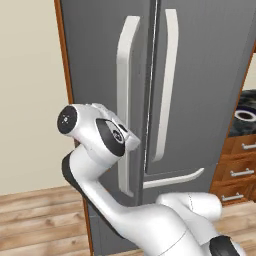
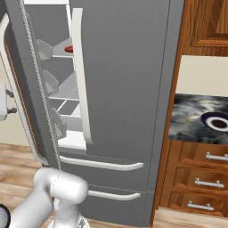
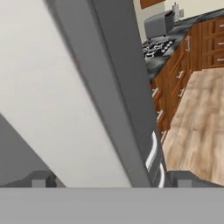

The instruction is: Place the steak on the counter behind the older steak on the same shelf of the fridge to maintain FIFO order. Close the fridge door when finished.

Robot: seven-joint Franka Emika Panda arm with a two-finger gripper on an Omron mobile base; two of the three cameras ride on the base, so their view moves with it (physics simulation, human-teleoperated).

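Before the grey fridge (image 2: 129,80), fridge door (image 2: 26,89) ajar at frame left, older steak (image 2: 68,49) probably the red upper-left speck, gripper (image 3: 111,179) spread wide, empty, in front of the door handle: follow the hinge's arc, never straight.

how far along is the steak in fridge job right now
Done: unclear. A red older steak lies on the upper shelf; whether the tan-rimmed one sits behind it is hidden. In hand: the gripper is open at the edge of the fridge door, holding nothing. Left: the door stands ajar and needs shutting.
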